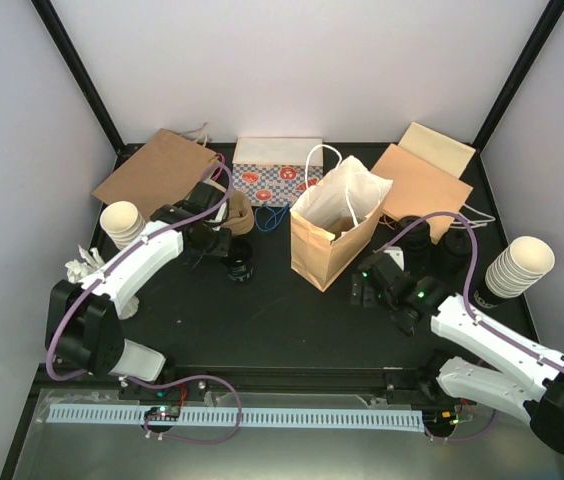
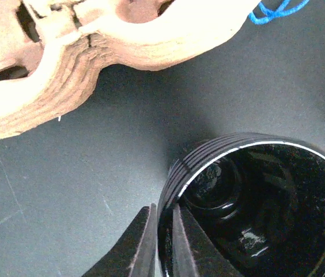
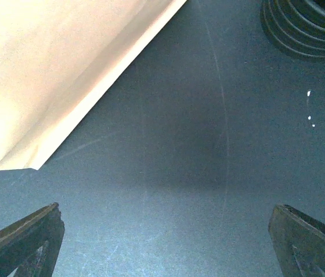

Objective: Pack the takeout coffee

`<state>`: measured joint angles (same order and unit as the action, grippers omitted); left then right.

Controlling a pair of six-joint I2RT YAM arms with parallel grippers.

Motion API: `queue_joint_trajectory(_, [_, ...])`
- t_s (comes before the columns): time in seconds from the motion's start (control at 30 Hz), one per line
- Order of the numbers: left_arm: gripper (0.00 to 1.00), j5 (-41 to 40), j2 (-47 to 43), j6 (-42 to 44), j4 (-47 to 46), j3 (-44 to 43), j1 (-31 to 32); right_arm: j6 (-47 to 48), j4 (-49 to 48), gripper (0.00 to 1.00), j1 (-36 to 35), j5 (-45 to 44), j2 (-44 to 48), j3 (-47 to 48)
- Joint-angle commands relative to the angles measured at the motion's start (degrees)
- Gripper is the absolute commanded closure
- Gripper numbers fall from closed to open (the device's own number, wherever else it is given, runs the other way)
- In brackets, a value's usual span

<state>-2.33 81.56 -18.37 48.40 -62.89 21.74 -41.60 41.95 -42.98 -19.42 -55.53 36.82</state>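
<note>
The left gripper (image 2: 162, 249) pinched the rim of a black coffee cup (image 2: 254, 208), one finger inside and one outside, near the pulp carrier (image 2: 64, 57) and left of the open paper bag (image 1: 332, 225). The right gripper (image 3: 162, 242) hung over the table (image 3: 168, 144) beside the bag, its jaws spread wide.

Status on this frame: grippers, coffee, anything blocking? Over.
Left gripper shut on coffee cup rim. Right gripper open, empty, beside paper bag, which is upright with its mouth open. Cup carrier close by the held cup.
</note>
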Motion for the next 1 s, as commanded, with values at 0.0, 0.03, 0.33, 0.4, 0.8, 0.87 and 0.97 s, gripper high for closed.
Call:
queue_joint_trajectory(0.0, [0.94, -0.7, 0.51, 1.0, 0.39, -2.27, -0.49, 0.19, -1.16, 0.0, 0.19, -2.07, -0.94, 0.24])
queue_joint_trajectory(0.03, [0.95, -0.81, 0.39, 1.04, 0.54, -2.38, -0.47, 0.21, -1.09, 0.0, 0.23, -2.12, -1.19, 0.35])
queue_joint_trajectory(0.33, [0.99, -0.88, -1.13, 1.58, 2.74, -3.22, -0.47, 0.04, -0.65, 0.0, 0.21, -2.28, -1.89, 0.71])
queue_joint_trajectory(0.4, [0.98, -0.57, -1.98, 1.73, 3.42, -3.58, -0.47, -0.04, -0.65, 0.0, 0.25, -2.29, -1.85, 0.63])
queue_joint_trajectory(0.8, [0.98, 2.74, -4.97, 2.3, 6.37, -6.15, -0.47, -0.23, -0.48, 0.0, 0.22, -2.5, -2.01, 0.71])
queue_joint_trajectory(0.87, [0.99, 2.86, -4.9, 2.37, 6.95, -6.75, -0.47, -0.23, -0.32, 0.0, 0.2, -2.42, -1.94, 0.8])
queue_joint_trajectory(0.97, [0.98, 2.75, -5.72, 2.34, 8.46, -8.49, -0.47, -0.32, 0.09, 0.0, 0.23, -2.4, -1.7, 0.97])
